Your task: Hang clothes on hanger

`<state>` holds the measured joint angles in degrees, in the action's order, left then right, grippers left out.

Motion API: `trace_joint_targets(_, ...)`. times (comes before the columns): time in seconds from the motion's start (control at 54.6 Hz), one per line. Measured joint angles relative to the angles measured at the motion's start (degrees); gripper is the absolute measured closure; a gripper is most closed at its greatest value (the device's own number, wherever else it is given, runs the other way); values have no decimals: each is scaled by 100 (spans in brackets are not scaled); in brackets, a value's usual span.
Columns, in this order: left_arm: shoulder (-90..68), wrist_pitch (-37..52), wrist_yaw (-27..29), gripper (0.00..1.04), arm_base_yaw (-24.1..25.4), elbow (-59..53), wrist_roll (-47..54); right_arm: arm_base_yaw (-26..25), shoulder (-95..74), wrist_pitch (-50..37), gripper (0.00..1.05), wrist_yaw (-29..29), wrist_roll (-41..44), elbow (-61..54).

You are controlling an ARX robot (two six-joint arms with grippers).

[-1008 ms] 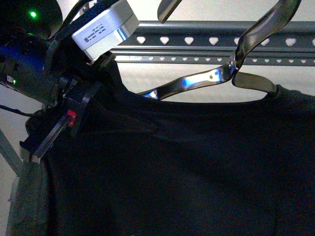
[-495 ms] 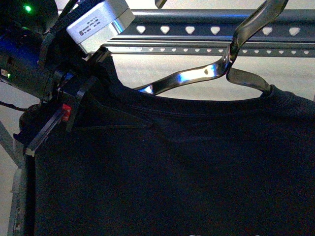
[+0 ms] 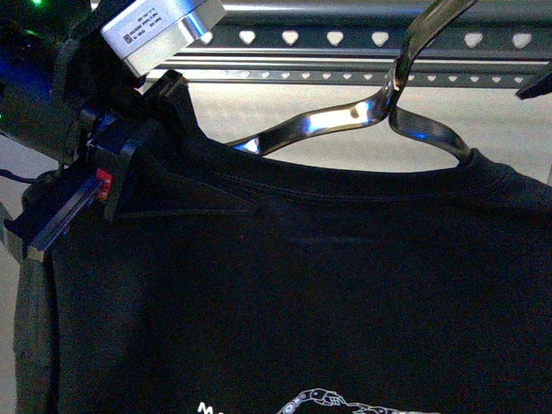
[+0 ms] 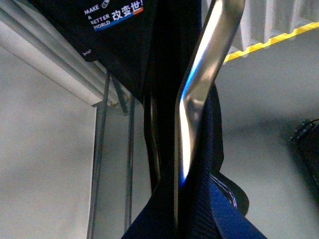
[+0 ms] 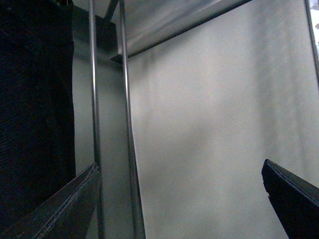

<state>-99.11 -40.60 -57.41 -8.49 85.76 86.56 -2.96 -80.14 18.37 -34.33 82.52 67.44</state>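
Note:
The clothes (image 3: 328,285), a black T-shirt with white print at its lower edge, hang on a chrome coat hanger (image 3: 345,116) and fill most of the front view. The grey hanger rail (image 3: 328,39) with heart-shaped holes runs just above and behind. My left gripper (image 3: 147,185) is shut on the shirt's left shoulder, holding shirt and coat hanger up. In the left wrist view the gripper (image 4: 184,219) pinches fabric around the chrome bar (image 4: 199,99), and the shirt's print (image 4: 112,15) shows. My right gripper (image 5: 182,199) is open and empty beside the shirt's edge (image 5: 35,99).
Thin grey rack rods (image 5: 124,124) stand next to the shirt in the right wrist view, and also in the left wrist view (image 4: 99,149). A pale wall lies behind the rack. A dark tip (image 3: 536,84) shows at the right edge of the front view.
My left gripper has moved up and to the left with the shirt. The shirt has risen, so its print now shows at the bottom. The coat hanger's hook has shifted left.

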Motion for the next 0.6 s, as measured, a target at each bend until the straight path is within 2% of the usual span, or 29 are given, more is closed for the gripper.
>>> trace_joint_targets(0.147, 15, -39, -2, 98, 63, 0, 33, 140, -264, -127, 9, 146, -136, 24)
trace_joint_targets(0.275, 44, -70, -63, 98, 96, 0, 35, -44, -293, -302, 7, -61, -221, 188)
trace_joint_targets(0.458, 103, -26, -133, 98, 98, -2, 11, -417, -146, 289, 7, -376, -308, 726)
trace_joint_targets(0.605, 107, -22, -133, 98, 59, -9, 13, -457, 131, 706, 7, -549, -304, 876)
